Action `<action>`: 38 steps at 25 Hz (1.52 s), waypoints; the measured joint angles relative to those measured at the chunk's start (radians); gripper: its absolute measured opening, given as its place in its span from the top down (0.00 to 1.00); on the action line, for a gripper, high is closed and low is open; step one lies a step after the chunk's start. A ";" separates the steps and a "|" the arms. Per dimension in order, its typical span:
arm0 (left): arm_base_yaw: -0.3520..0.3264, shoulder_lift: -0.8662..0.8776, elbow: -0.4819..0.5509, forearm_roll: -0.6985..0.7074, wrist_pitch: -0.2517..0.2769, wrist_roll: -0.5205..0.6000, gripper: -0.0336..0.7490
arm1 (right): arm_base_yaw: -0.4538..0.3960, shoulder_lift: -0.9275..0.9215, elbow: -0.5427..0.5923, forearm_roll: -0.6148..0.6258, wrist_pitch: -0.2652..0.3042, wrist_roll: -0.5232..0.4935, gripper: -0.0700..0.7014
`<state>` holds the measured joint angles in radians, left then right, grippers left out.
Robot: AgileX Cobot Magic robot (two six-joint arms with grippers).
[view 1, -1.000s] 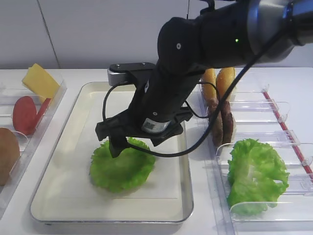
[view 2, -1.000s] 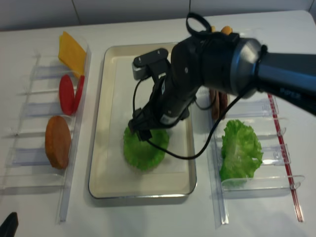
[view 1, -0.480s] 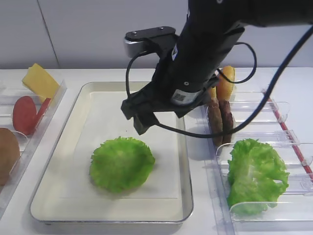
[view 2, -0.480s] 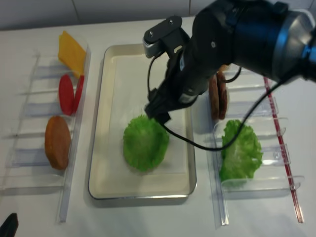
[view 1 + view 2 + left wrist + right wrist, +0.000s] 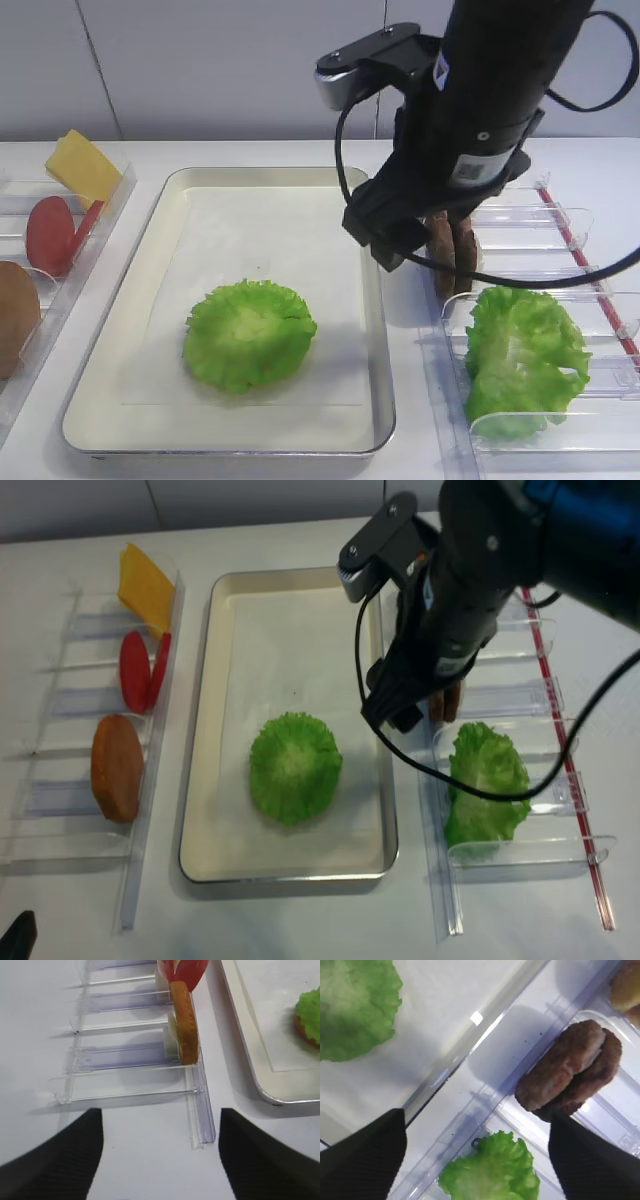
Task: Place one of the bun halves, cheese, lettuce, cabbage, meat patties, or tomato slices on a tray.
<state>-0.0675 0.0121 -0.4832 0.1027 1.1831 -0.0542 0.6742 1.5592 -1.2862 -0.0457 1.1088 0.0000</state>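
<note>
A: So, the lettuce (image 5: 249,333) is lying on top of something brown on the tray (image 5: 375,300) — down and to the left of the right tool (image 5: 388,245), well apart from it, and neither tool is touching it.

B: And that tool is standing wide open and empty, hanging over the tray's rim on the side of the clear bins (image 5: 520,215).

A: Right. In its wrist view the meat patties (image 5: 568,1074) are sitting ahead of the open tips, upright in their bin.

B: If it is going for another piece, I'd judge the patties the handy choice: keep the jaws wide, come straight down either side of one disc, and stay clear of the bin walls.

A: The left tool (image 5: 159,1152) — idle?

B: Looks so; it is hovering open over the surface (image 5: 135,1160), with a bun half (image 5: 185,1022) ahead of it in the left bins.
</note>
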 joint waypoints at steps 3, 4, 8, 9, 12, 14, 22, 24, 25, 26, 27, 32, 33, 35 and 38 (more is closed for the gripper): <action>0.000 0.000 0.000 0.000 0.000 0.000 0.37 | 0.000 -0.049 0.000 -0.007 0.015 0.000 0.12; 0.000 0.000 0.000 0.000 0.000 0.000 0.37 | 0.000 -0.066 0.000 -0.009 0.017 0.000 0.12; 0.000 0.000 0.000 0.000 0.000 0.000 0.37 | 0.000 -0.140 0.000 -0.009 0.033 0.000 0.12; 0.000 0.000 0.000 0.000 0.000 0.000 0.37 | 0.000 -0.160 0.000 -0.009 0.035 0.000 0.12; 0.000 0.000 0.000 0.000 0.000 0.000 0.37 | 0.000 -0.214 0.004 -0.009 0.039 0.000 0.12; 0.000 0.000 0.000 0.000 0.000 0.000 0.37 | 0.000 -0.257 0.025 -0.009 0.039 0.000 0.12; 0.000 0.000 0.000 0.000 0.000 0.000 0.37 | 0.000 -0.447 0.135 -0.009 0.025 0.000 0.12; 0.000 0.000 0.000 0.000 0.000 0.000 0.37 | 0.000 -0.508 0.167 -0.009 0.016 0.000 0.12; 0.000 0.000 0.000 0.000 0.000 0.000 0.37 | 0.000 -0.541 0.189 -0.009 0.009 0.000 0.12; 0.000 0.000 0.000 0.000 0.000 0.000 0.37 | 0.000 -0.568 0.208 -0.009 0.003 0.000 0.12; 0.000 0.000 0.000 0.000 0.000 0.000 0.37 | 0.000 -0.602 0.232 -0.009 -0.001 0.000 0.12; 0.000 0.000 0.000 0.000 0.000 0.000 0.37 | 0.000 -0.768 0.368 -0.009 -0.035 0.017 0.12; 0.000 0.000 0.000 0.000 0.000 0.000 0.37 | 0.000 -0.795 0.399 -0.009 -0.037 0.020 0.12; 0.000 0.000 0.000 0.000 0.000 0.000 0.37 | 0.000 -0.859 0.453 -0.009 -0.041 0.029 0.12; 0.000 0.000 0.000 0.000 0.000 0.000 0.37 | 0.000 -0.948 0.535 -0.009 -0.056 0.043 0.12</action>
<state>-0.0675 0.0121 -0.4832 0.1027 1.1831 -0.0542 0.6742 0.6116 -0.7508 -0.0544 1.0524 0.0432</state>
